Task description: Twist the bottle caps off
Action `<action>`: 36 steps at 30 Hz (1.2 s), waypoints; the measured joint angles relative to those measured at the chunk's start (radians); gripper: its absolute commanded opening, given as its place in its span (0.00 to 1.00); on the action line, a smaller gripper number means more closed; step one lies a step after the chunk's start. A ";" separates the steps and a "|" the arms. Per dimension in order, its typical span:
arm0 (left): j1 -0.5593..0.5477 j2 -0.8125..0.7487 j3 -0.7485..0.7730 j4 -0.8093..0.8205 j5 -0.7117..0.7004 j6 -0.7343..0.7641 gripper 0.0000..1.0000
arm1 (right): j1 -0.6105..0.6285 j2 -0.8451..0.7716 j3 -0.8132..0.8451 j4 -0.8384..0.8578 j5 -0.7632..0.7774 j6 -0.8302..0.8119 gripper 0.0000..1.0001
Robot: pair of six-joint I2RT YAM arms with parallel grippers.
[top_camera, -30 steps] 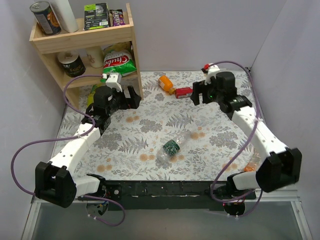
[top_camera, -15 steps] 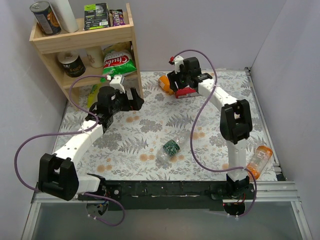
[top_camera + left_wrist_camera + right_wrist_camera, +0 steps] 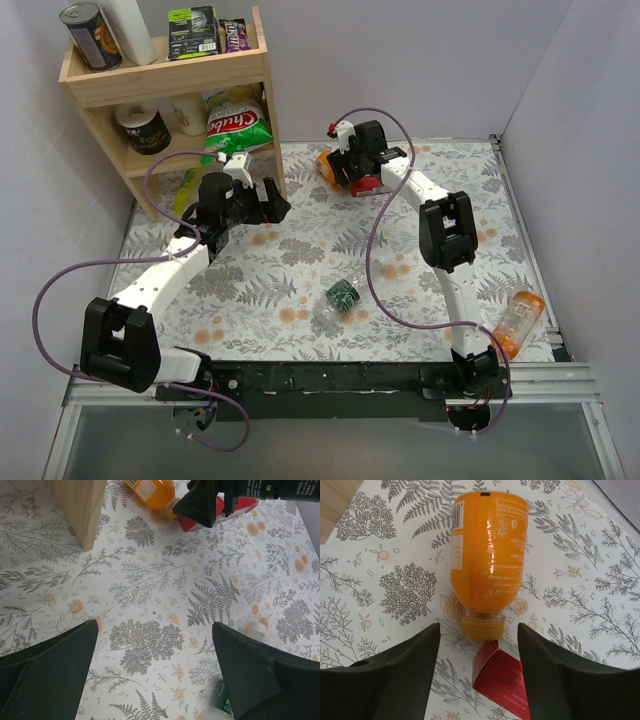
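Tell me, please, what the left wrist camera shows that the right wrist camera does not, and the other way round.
Only the left wrist view: the right arm's fingers seen from outside, and right of its centre the white cap of the green-labelled bottle. Only the right wrist view: the short orange bottle whole, from base to orange cap, with the cap lying between the open fingers, touching neither. Both: that orange bottle, the red box and the fern-printed tablecloth.
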 measured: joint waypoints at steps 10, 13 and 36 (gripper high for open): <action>0.004 0.028 0.002 -0.003 0.035 -0.004 0.98 | 0.016 0.073 0.027 0.001 0.064 -0.019 0.70; 0.004 0.028 0.004 -0.003 0.044 -0.006 0.98 | 0.022 0.097 0.043 0.004 0.093 -0.026 0.65; 0.004 0.013 0.006 0.018 0.252 0.021 0.98 | 0.048 -0.270 -0.222 -0.064 0.053 0.109 0.01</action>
